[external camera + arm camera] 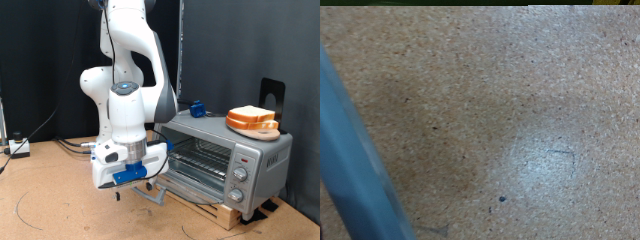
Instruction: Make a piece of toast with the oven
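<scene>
The claw hangs low over the desk, just in front of the toaster oven, close beside the lowered glass door. Its fingers are spread wide; nothing shows between them. The wrist view gives only bare chipboard and a blurred blue-grey bar at one edge, perhaps the door handle. With the door down, the wire rack lies exposed and bare. Two slices of bread sit well above and beyond the claw, on a pale tan plate atop the oven, untouched.
</scene>
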